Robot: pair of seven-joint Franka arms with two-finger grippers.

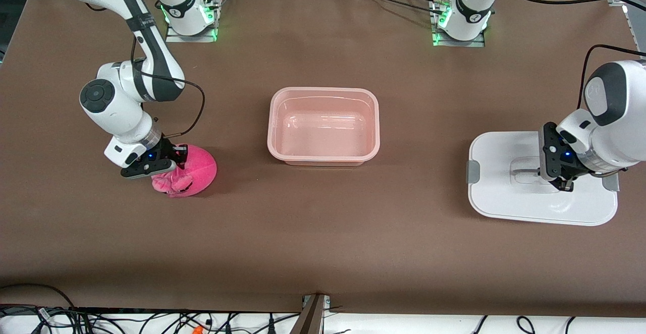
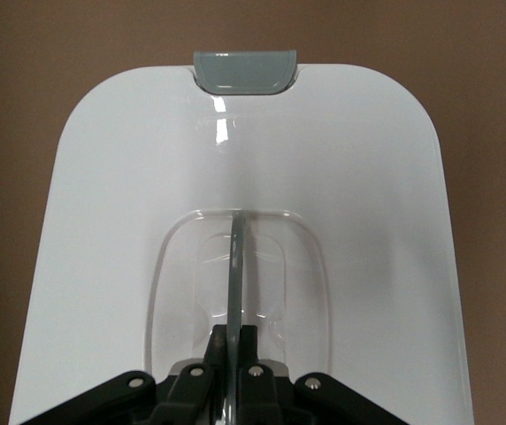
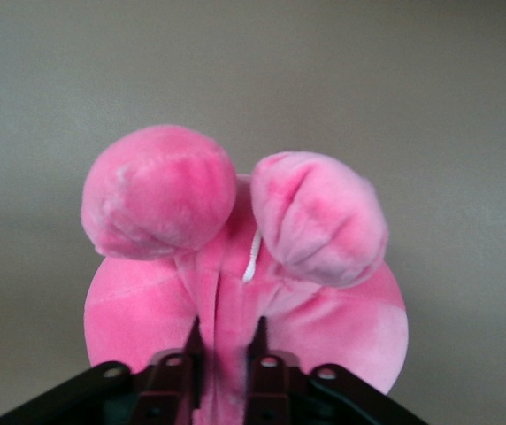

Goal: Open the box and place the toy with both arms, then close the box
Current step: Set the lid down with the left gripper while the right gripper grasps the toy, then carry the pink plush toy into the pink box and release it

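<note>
Right gripper (image 1: 169,168) pinches toy (image 1: 194,171) on table toward right arm's end, left gripper (image 1: 557,176) apparently clamps handle of removed lid (image 1: 504,192); box (image 1: 323,124) open, empty; placing, closing remain.

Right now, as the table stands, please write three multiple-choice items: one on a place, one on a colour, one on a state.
1. Where is the lid?
A. On the box
B. Above the table toward the left arm's end
C. Under the toy

2. What colour is the box?
A. Pale pink
B. Blue
C. Green

3. What is the right gripper doing?
A. Hanging open over the box
B. Shut on the toy
C. Holding the lid

Answers: 1 B, the lid hangs apart from the box, the left gripper on its handle. 2 A, an open pale pink tub. 3 B, its jaws pinch the plush.
</note>
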